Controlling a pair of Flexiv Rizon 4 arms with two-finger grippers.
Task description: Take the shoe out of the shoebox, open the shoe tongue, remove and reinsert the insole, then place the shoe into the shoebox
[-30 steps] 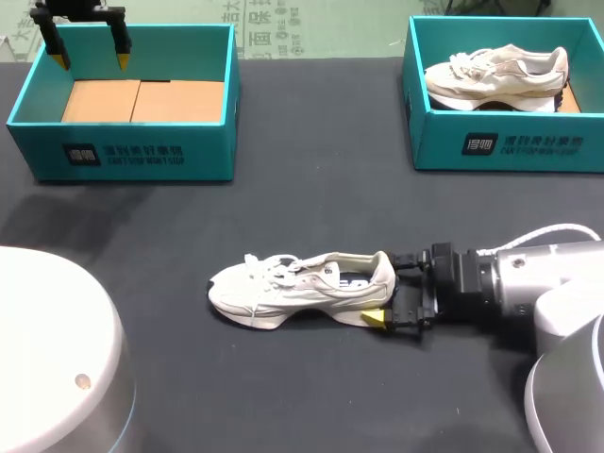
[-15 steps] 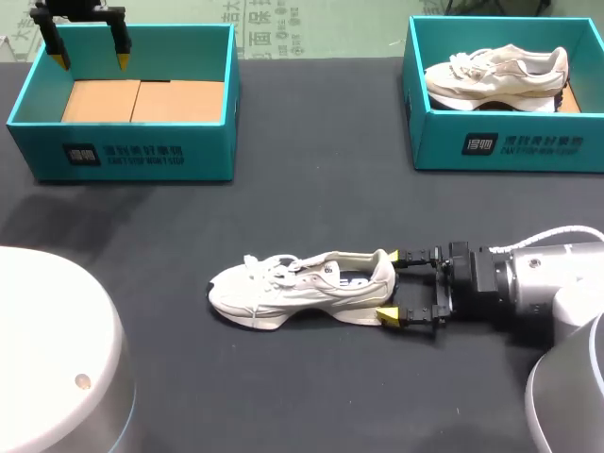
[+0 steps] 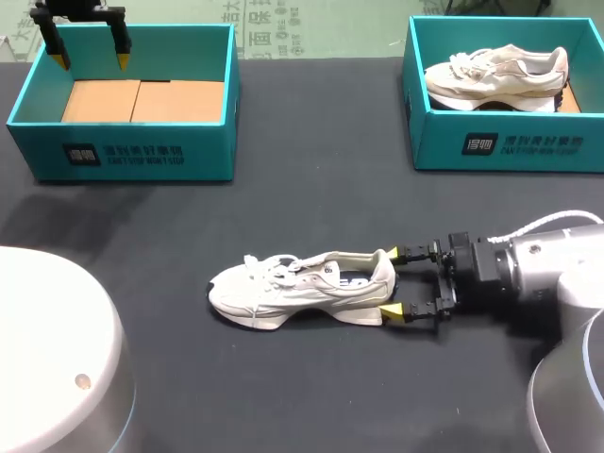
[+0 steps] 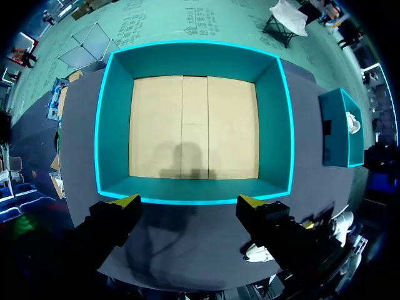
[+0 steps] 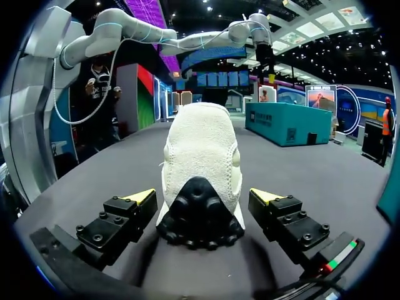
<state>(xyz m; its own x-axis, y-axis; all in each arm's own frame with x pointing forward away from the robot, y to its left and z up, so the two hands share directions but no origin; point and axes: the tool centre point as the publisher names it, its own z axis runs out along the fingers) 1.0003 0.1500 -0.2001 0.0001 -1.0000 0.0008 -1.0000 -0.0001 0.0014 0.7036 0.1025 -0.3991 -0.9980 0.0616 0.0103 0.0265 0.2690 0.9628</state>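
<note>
While rt pincer point(image 3: 394, 284) gapes, maybe touching shoe point(image 3: 293, 288) heel, rt shoebox point(image 3: 510, 143) holds second shoe point(image 3: 495, 75).

A dark table point(image 3: 311, 198) spans the view. At its far right corner stands a teal box point(image 3: 429, 142). A cream shoe point(image 3: 491, 75) lies inside it, toe pointing left.

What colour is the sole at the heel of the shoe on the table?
Black. The heel sole of the shoe shows best in the right wrist view.
</note>
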